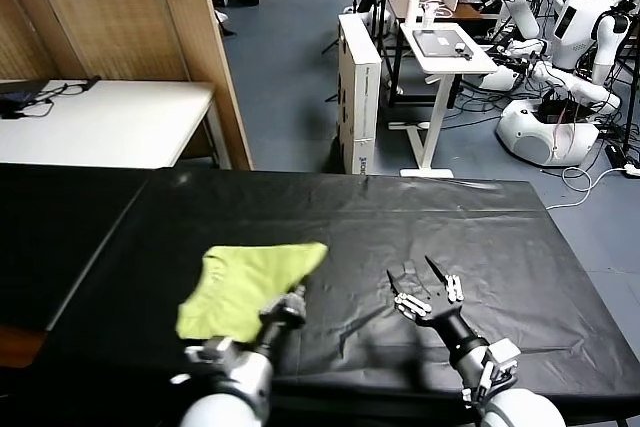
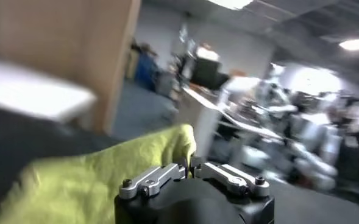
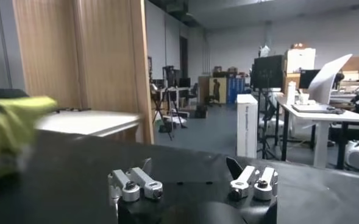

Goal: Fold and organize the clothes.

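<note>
on the black table (image 1: 520, 247) we judge the t-shirt (image 1: 245, 287) partly folded; left gripper (image 1: 294, 301) pinches it closed, right gripper (image 1: 428, 287) spread, holding nothing.

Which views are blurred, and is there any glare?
Left wrist view: heavy blur across the room and the T-shirt; only the left tool looks sharp; bright ceiling lights at top. Right wrist view: mostly sharp, though the shirt at the edge is smeared; right tool open. Head view: mostly clear, soft sheen on the black table.
</note>
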